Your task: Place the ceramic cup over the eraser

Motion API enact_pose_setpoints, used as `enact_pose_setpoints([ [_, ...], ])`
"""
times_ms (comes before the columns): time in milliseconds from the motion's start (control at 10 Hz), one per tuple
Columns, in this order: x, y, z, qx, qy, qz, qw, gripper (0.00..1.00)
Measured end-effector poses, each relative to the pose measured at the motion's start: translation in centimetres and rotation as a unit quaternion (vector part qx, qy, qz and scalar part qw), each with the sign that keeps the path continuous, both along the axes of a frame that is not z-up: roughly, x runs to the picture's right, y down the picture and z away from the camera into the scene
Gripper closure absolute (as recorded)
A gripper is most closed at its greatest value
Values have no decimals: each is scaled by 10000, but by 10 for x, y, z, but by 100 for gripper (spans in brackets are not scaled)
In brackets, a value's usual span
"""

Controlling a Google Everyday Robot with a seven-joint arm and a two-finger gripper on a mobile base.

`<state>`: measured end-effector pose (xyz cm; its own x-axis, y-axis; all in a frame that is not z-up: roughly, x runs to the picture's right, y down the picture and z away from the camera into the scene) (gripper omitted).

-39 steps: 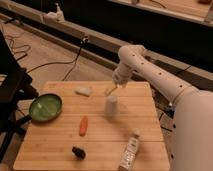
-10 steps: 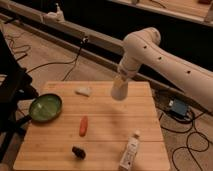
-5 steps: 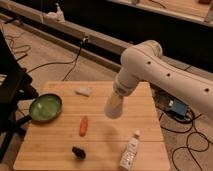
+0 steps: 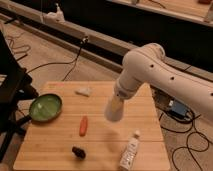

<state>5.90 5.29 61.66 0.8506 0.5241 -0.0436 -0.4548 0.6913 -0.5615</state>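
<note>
The white ceramic cup hangs tilted in the air over the middle of the wooden table, its wide end pointing down and left. My gripper is shut on the cup's upper end, at the tip of the white arm that reaches in from the right. The eraser, a small dark lump, lies on the table near the front edge, below and to the left of the cup and well apart from it.
An orange carrot lies between the cup and the eraser. A green bowl sits at the left, a pale lump at the back, and a clear bottle lies at the front right. Cables run over the floor.
The cup was lifted off the table and is now held in my gripper, high over the table's middle. The other objects have not moved.
</note>
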Motion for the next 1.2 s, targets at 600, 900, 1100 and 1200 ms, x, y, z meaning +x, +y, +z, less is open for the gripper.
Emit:
enact_pose_setpoints([
  [600, -87, 33, -36, 284, -676, -1355, 9881, 100],
  [900, -136, 77, -55, 42, -1331, -1802, 9746, 100],
  [1100, -159, 107, -58, -241, -1692, -1929, 9662, 100],
  [1200, -169, 120, -57, -363, -1843, -1990, 9618, 100],
])
